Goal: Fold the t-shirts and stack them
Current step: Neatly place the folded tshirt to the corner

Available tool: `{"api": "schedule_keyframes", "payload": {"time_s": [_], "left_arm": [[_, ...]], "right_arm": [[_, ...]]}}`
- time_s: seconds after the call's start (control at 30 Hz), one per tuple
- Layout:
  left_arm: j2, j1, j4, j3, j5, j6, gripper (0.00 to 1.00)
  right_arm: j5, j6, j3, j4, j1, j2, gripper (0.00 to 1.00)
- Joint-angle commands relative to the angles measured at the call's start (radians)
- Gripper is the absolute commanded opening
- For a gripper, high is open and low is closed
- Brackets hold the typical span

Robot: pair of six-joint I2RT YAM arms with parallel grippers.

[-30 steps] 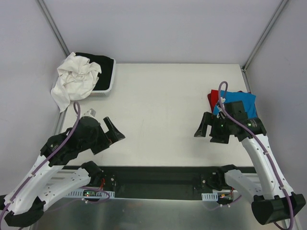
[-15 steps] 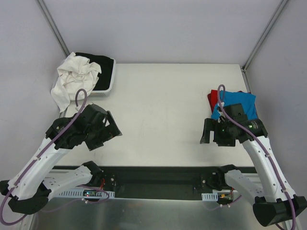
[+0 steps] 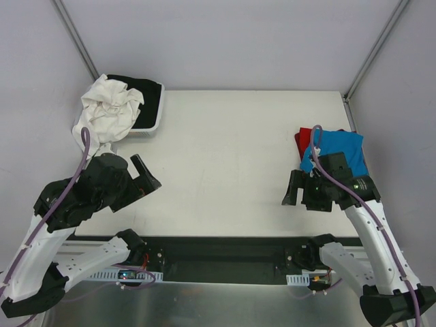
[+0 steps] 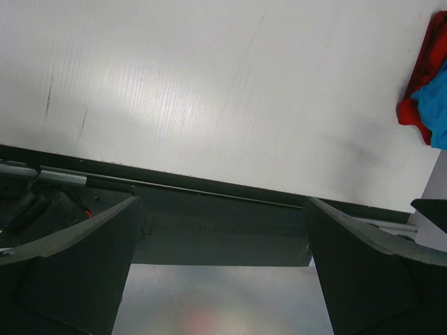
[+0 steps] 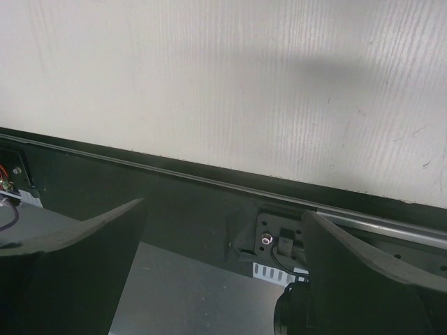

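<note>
Both grippers wide and empty; both shirts at the table's right edge.

My left gripper hovers over the near-left part of the table, jaws spread wide with nothing between them. My right gripper hangs above the near-right part, also fully spread and empty, just beside the shirts. The turquoise t-shirt lies in a compact shape on top of the red t-shirt; red shows along its left side, and my right arm hides its near end. At the far-left corner the white cloth lies bunched over the tray, with the black cloth inside it.
</note>
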Motion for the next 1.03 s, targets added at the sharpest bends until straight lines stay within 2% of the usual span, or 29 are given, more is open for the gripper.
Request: {"api": "schedule_keyframes", "payload": {"time_s": [0.0, 0.33, 0.73, 1.0], "left_arm": [[0.017, 0.006, -0.131, 0.042, -0.051, 0.059, 0.99], [0.027, 0.005, -0.128, 0.013, -0.066, 0.096, 0.99], [-0.009, 0.006, -0.130, -0.013, -0.046, 0.088, 0.99], [0.023, 0.006, -0.139, -0.007, -0.049, 0.114, 0.99]], "right_arm": [[-0.012, 0.046, -0.032, 0.009, 0.008, -0.044, 0.96], [0.015, 0.115, -0.014, 0.028, 0.020, -0.016, 0.96], [0.059, 0.097, -0.014, -0.009, 0.027, -0.015, 0.96], [0.104, 0.057, -0.003, -0.023, 0.030, -0.008, 0.98]]}}
